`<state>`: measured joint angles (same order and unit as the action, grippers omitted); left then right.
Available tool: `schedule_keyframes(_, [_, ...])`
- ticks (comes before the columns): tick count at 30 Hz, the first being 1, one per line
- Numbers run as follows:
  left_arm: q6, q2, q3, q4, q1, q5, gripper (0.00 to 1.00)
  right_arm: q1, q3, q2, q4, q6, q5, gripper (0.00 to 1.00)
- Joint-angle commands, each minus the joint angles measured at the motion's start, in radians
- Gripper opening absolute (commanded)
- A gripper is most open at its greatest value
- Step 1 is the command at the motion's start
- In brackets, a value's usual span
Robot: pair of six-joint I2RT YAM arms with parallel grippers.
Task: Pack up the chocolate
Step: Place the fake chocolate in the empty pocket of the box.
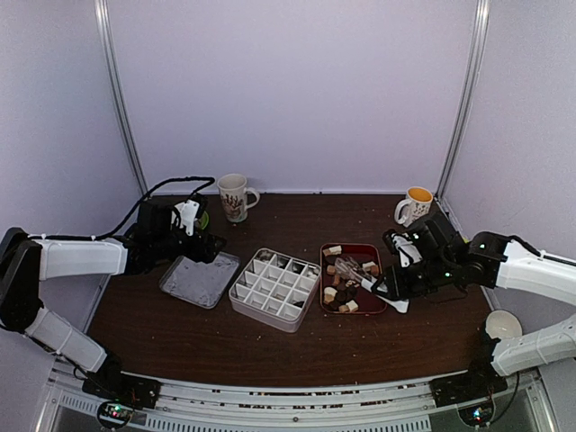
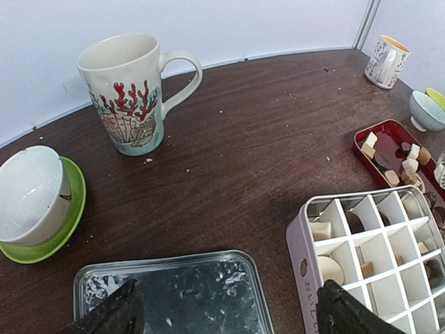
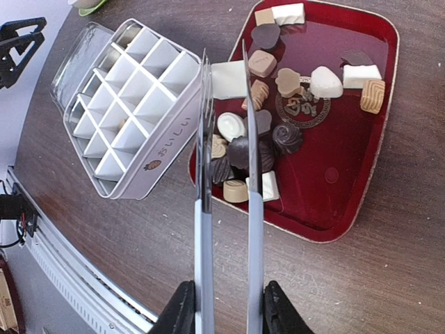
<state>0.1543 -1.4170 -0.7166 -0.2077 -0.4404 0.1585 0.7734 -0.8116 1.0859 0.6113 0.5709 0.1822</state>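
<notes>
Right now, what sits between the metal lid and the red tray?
In the top view, the white divided box sits between the metal lid and the red tray.

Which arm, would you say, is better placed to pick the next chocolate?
Probably right: the right gripper holds the tongs over the chocolates in the red tray; the left gripper hangs open and empty above the metal lid.

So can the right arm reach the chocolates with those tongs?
Probably yes. The right gripper holds the tongs with their tips just over the chocolates in the red tray, and nothing blocks the way.
</notes>
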Motion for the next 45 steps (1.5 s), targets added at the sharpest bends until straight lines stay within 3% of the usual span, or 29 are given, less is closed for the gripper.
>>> schedule_keyframes(1, [-0.015, 0.018, -0.011, -0.016, -0.005, 0.002, 0.88, -0.003, 0.007, -0.015, -0.104, -0.020, 0.107, 0.25])
schedule_keyframes(8, [-0.016, 0.020, -0.012, -0.011, -0.005, 0.002, 0.88, 0.058, -0.039, 0.047, -0.261, -0.045, 0.270, 0.25])
schedule_keyframes(18, [-0.014, 0.018, -0.012, -0.015, -0.005, 0.003, 0.88, 0.188, -0.211, 0.274, -0.146, -0.164, 0.191, 0.24])
schedule_keyframes(45, [-0.017, 0.019, -0.014, -0.011, -0.006, 0.003, 0.88, 0.199, -0.326, 0.451, -0.197, -0.178, 0.107, 0.30])
